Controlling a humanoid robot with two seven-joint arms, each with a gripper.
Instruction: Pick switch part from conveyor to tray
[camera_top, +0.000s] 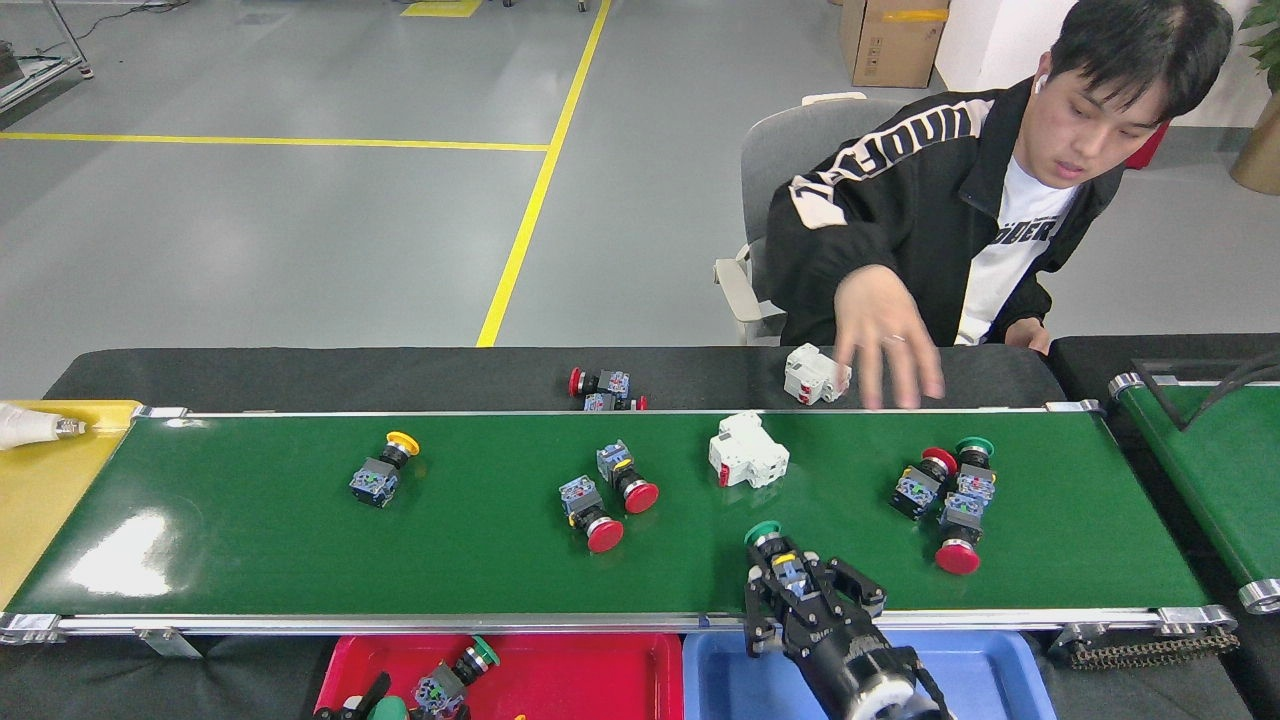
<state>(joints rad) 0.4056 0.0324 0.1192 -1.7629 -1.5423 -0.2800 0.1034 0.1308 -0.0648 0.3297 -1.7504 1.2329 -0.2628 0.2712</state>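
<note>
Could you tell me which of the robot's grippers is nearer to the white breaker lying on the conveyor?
The right. The right gripper sits just below the white breaker, holding a green-capped switch. The left gripper is far off at the red tray.

The right gripper (790, 578) gripped a green-capped switch (773, 548) over the near edge of the conveyor (250, 520), above the blue tray (720, 680). The left gripper (365, 700) showed only at the bottom edge by the red tray (580, 675), its state unclear. A person's hand (885, 335) hovered over the far rail, beside a white breaker (815, 374).
</note>
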